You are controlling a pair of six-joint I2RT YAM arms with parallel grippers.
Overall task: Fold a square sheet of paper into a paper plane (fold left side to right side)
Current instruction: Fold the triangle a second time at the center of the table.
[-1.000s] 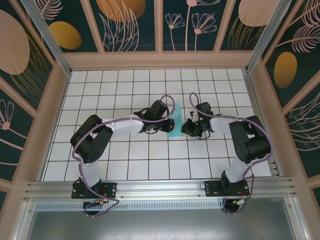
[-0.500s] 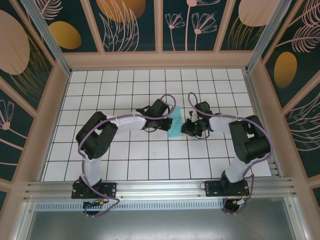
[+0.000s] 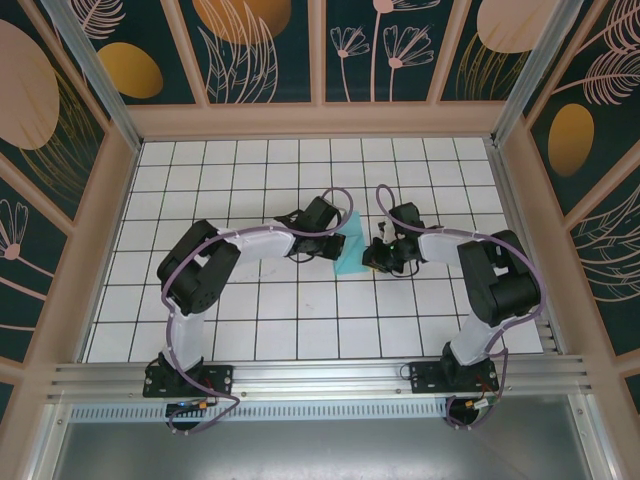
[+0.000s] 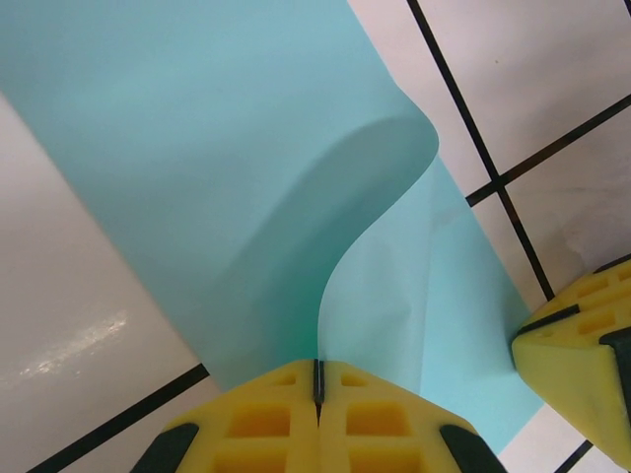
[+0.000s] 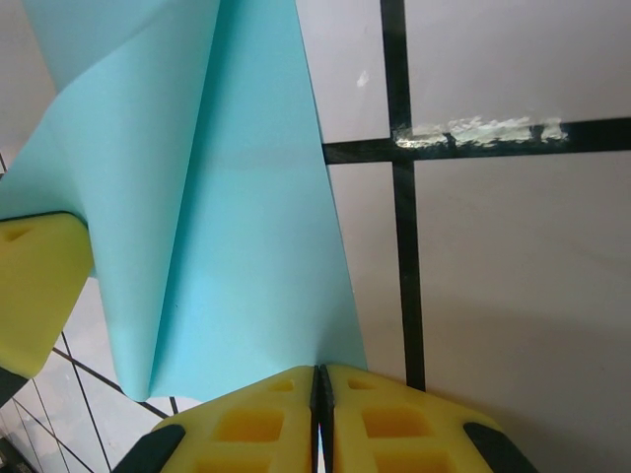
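The square sheet of paper (image 3: 351, 243) is turquoise and lies mid-table, its left part lifted and curled over toward the right. In the left wrist view the sheet (image 4: 227, 177) bulges in a soft curve, and my left gripper (image 4: 317, 372) is shut on its raised edge. My left gripper (image 3: 338, 246) sits at the sheet's left side in the top view. My right gripper (image 3: 373, 259) is at the sheet's right near corner. In the right wrist view it (image 5: 320, 374) is shut on the sheet (image 5: 237, 236) where the lower edge meets the jaws.
The table (image 3: 300, 320) is white with a black grid and is walled by wooden rails (image 3: 320, 120). A yellow finger of the right gripper (image 4: 582, 340) stands close to the left one. The left gripper's yellow finger (image 5: 35, 286) shows beside the sheet.
The left arm's elbow has swung right and closer to upright while its gripper stays at the sheet. The right arm has not moved. Both grips are unchanged.
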